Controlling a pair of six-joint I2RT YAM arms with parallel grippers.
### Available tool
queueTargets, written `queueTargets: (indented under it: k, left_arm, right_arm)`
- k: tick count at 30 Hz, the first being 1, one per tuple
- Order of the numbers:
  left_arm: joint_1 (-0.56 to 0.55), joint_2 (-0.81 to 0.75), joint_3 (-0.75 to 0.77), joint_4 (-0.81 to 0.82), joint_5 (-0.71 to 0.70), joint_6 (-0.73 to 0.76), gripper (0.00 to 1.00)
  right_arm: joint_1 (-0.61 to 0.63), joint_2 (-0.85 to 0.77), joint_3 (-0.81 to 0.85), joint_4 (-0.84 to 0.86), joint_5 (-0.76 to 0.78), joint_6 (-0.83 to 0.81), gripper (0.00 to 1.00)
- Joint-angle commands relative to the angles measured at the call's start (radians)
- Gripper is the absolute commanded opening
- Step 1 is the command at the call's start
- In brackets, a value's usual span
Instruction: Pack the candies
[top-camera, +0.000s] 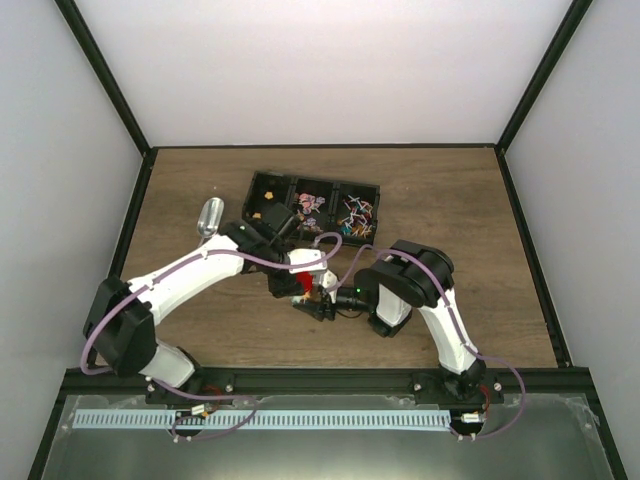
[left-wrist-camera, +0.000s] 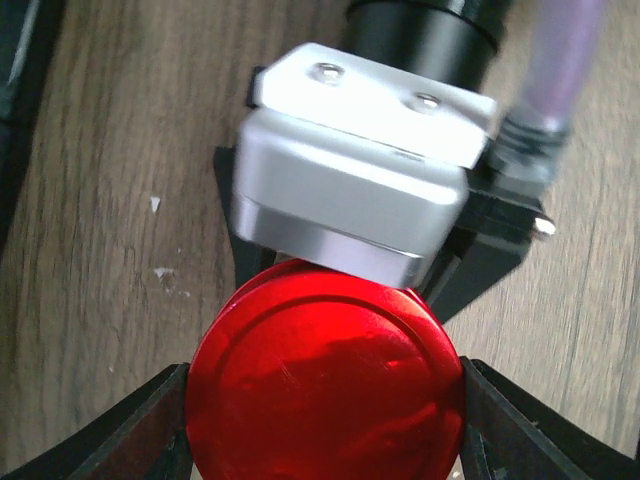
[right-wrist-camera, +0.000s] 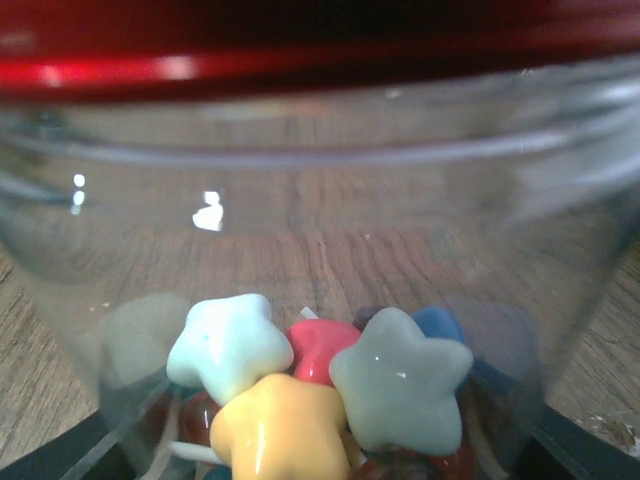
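A clear jar (right-wrist-camera: 320, 190) fills the right wrist view, with several star-shaped candies (right-wrist-camera: 400, 385) in white, yellow, red and blue at its bottom. My right gripper (right-wrist-camera: 320, 455) is shut on the jar, its dark fingers (right-wrist-camera: 585, 445) showing at both lower corners. A round red lid (left-wrist-camera: 325, 375) sits on the jar's mouth. My left gripper (left-wrist-camera: 325, 425) is shut on the lid, one finger (left-wrist-camera: 135, 430) against each side of the rim. From above, both grippers meet at the lid (top-camera: 318, 284) in mid-table. More candies (top-camera: 352, 212) lie in the black tray.
The black tray (top-camera: 262, 178) with three compartments stands behind the grippers. A silvery scoop (top-camera: 210, 215) lies left of it. The right arm's silver wrist block (left-wrist-camera: 350, 200) stands just behind the lid. Bare wooden table (top-camera: 470, 230) lies to the right.
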Motion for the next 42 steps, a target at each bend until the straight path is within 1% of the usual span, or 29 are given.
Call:
queueTargets:
  k: [1, 3, 5, 7, 10, 11, 12, 13, 14, 15, 18, 19, 21, 24, 28, 32, 37, 42]
  left_arm:
    - [0.008, 0.073, 0.04, -0.201, 0.019, 0.393, 0.6]
    - [0.014, 0.117, 0.092, -0.273, 0.022, 0.498, 0.6]
    - [0.014, 0.179, 0.157, -0.343, 0.014, 0.557, 0.61]
    - [0.014, 0.256, 0.23, -0.406, 0.014, 0.583, 0.65]
    - [0.011, 0.304, 0.31, -0.434, 0.006, 0.581, 0.7]
    - [0.01, 0.307, 0.325, -0.422, -0.001, 0.56, 0.74]
    - [0.013, 0.301, 0.334, -0.402, -0.001, 0.515, 0.8]
    - [0.017, 0.286, 0.336, -0.381, 0.007, 0.464, 0.88]
    - [0.025, 0.261, 0.336, -0.374, 0.031, 0.418, 0.95]
    - [0.038, 0.234, 0.328, -0.369, 0.064, 0.377, 0.99]
    - [0.059, 0.126, 0.265, -0.326, 0.13, 0.241, 1.0]
    - [0.06, 0.084, 0.224, -0.274, 0.141, 0.143, 1.0]
    - [0.059, -0.001, 0.15, -0.183, 0.166, 0.01, 1.0]
    - [0.053, -0.101, 0.037, -0.028, 0.134, -0.174, 1.0]
    - [0.045, -0.112, -0.019, 0.055, 0.047, -0.314, 1.0]
    - [0.036, -0.099, -0.04, 0.096, 0.005, -0.372, 1.0]
    - [0.023, -0.073, -0.054, 0.12, 0.009, -0.401, 0.99]
    - [0.022, -0.038, -0.059, 0.134, -0.021, -0.41, 0.93]
  right_arm:
    - [0.009, 0.003, -0.021, 0.255, -0.082, -0.041, 0.44]
    - [0.009, 0.006, -0.02, 0.26, -0.091, -0.046, 0.44]
    - [0.009, 0.006, -0.019, 0.26, -0.099, -0.046, 0.44]
    - [0.008, 0.007, -0.017, 0.26, -0.104, -0.048, 0.43]
    - [0.009, 0.009, -0.015, 0.257, -0.103, -0.051, 0.43]
    - [0.008, 0.008, -0.016, 0.256, -0.099, -0.05, 0.43]
    - [0.009, 0.005, -0.017, 0.256, -0.094, -0.051, 0.43]
    - [0.009, 0.003, -0.018, 0.253, -0.09, -0.05, 0.43]
    - [0.009, 0.002, -0.019, 0.247, -0.087, -0.051, 0.43]
    - [0.009, 0.001, -0.02, 0.245, -0.083, -0.052, 0.43]
    - [0.009, 0.003, -0.022, 0.248, -0.045, -0.043, 0.43]
    - [0.009, 0.003, -0.022, 0.248, -0.03, -0.038, 0.43]
    - [0.009, 0.004, -0.021, 0.248, -0.011, -0.028, 0.43]
    - [0.01, 0.013, -0.013, 0.25, 0.004, -0.013, 0.43]
    - [0.011, 0.019, -0.005, 0.242, 0.041, -0.001, 0.43]
    - [0.012, 0.011, -0.009, 0.225, 0.067, 0.006, 0.43]
    - [0.011, 0.01, -0.012, 0.212, 0.078, 0.006, 0.42]
    - [0.019, 0.009, -0.012, 0.211, 0.087, 0.008, 0.42]
